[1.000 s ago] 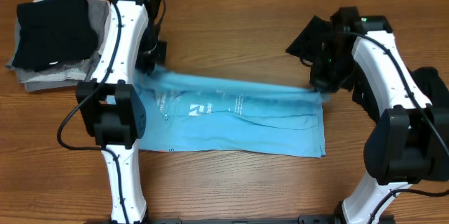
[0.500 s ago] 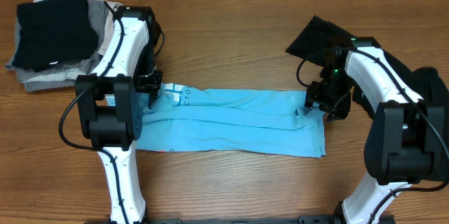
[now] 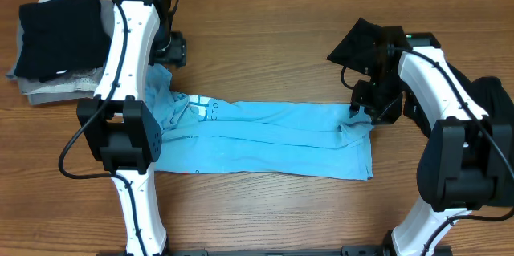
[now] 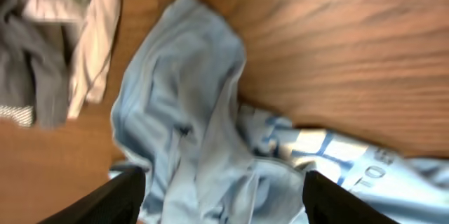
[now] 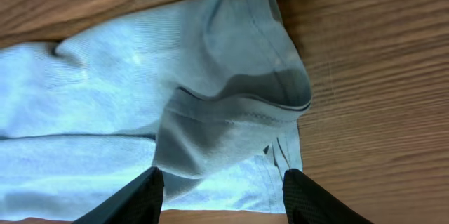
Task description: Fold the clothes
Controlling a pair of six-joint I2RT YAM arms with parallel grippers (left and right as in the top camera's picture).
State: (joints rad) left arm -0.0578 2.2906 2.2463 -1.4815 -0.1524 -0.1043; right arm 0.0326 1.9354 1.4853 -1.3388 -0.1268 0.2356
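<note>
Part open and empty at both the left gripper (image 4: 224, 185) and the right gripper (image 5: 223, 185), each above a bunched end of the light blue T-shirt (image 3: 265, 136). Stretches left to right across overhead mid-frame, nearer the right gripper. Beyond, upper left: black garment (image 3: 60, 31).

Light blue T-shirt (image 3: 273, 140) of soft, matt knit cloth, rumpled, with stitched hems. Under it, a table (image 3: 265, 39) of smooth brown wood with clear grain and a faint sheen. Beyond the T-shirt's left end, a black garment (image 3: 60, 31) of matt cloth. Left arm (image 3: 128, 47) and right arm (image 3: 438, 79) have glossy white plastic shells and black joints.
</note>
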